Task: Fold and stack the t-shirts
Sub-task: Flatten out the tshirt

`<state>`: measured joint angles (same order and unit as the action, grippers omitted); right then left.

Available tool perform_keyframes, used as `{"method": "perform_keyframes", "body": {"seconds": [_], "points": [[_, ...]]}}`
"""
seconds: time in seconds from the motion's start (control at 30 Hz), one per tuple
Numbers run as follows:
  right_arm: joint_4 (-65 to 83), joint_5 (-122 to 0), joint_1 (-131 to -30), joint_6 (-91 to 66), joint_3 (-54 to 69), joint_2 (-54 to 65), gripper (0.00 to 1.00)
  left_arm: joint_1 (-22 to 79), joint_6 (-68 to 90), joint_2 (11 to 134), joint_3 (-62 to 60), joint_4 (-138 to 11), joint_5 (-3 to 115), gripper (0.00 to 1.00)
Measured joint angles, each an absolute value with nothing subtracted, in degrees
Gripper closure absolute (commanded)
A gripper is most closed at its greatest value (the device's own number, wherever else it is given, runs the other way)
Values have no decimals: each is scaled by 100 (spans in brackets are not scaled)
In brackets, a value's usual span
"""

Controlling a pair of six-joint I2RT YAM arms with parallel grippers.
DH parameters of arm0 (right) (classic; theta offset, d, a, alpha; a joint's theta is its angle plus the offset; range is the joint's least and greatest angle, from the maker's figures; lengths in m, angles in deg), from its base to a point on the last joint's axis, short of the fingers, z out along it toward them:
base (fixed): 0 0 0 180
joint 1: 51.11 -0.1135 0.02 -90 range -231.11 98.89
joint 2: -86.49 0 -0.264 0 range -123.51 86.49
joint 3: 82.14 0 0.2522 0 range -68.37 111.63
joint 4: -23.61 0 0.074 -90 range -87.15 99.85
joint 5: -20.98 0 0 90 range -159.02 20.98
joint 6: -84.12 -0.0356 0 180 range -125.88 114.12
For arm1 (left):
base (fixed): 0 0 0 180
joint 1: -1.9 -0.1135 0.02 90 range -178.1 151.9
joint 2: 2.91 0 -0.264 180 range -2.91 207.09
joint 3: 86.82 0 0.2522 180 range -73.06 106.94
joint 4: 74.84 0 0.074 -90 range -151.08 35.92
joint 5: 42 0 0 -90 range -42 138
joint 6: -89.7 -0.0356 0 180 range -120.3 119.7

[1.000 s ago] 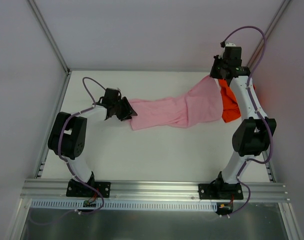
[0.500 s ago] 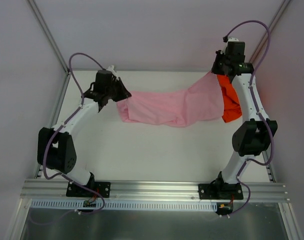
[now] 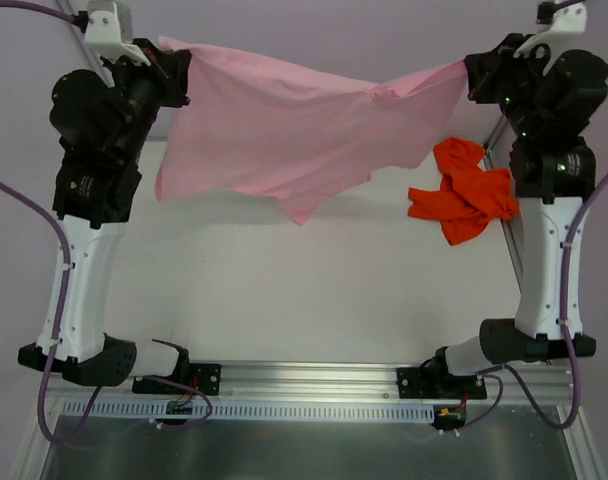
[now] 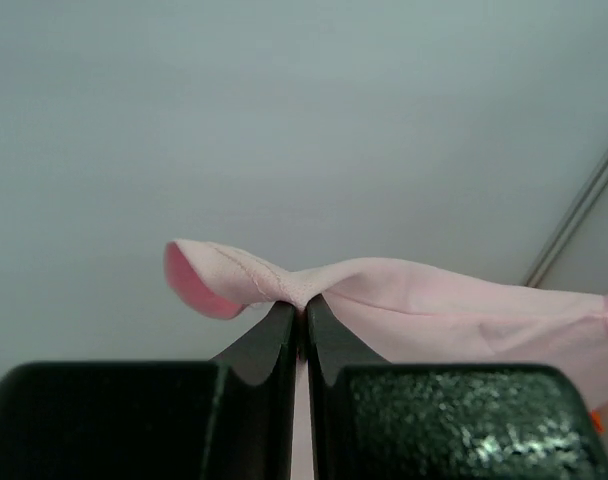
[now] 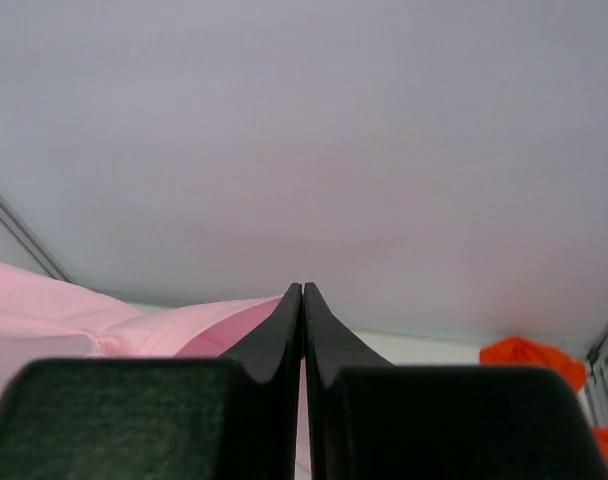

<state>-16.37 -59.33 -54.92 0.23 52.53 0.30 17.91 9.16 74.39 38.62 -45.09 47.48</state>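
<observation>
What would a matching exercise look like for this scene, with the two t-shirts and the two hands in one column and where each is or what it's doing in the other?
Column 1
1. pink t-shirt
2. orange t-shirt
3. left hand
4. right hand

Column 2
A. crumpled on the table
B. shut on the pink t-shirt's right end
C. hanging spread in the air
D. shut on the pink t-shirt's left end

Pairs: 1-C, 2-A, 3-D, 4-B

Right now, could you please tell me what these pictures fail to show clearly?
- pink t-shirt: front or back, top view; it hangs in folds.
- orange t-shirt: shape, top view, crumpled; cut off by right wrist view's edge.
- right pincer: grip point, right wrist view, behind its own fingers.
</observation>
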Motion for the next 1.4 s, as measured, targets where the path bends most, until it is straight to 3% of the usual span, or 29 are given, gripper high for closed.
{"method": "perform_keyframes", "body": {"seconds": [0.3,0.5,0.7,0.9,1.13,1.4], "points": [[-695,-5767,-5508,-12,5395,1656,99,1793,640,6493,4159,-4076,4862,100],[-647,-5636,-5508,-146,4936,2590,99,1793,1318,5496,3560,-3506,4987,100],[-1106,-5612,-5508,-336,4706,2618,99,1793,2102,5179,3110,-2970,4018,100],[-1440,-5727,-5571,-454,4134,1296,99,1791,2977,6178,1866,-2771,3332,100],[-1591,-5983,-5956,-388,3887,-1847,99,1678,3705,8165,67,-3189,3092,100],[-1750,-6127,-6284,-366,5067,-4492,99,1197,3573,9883,520,-4380,3192,100]]}}
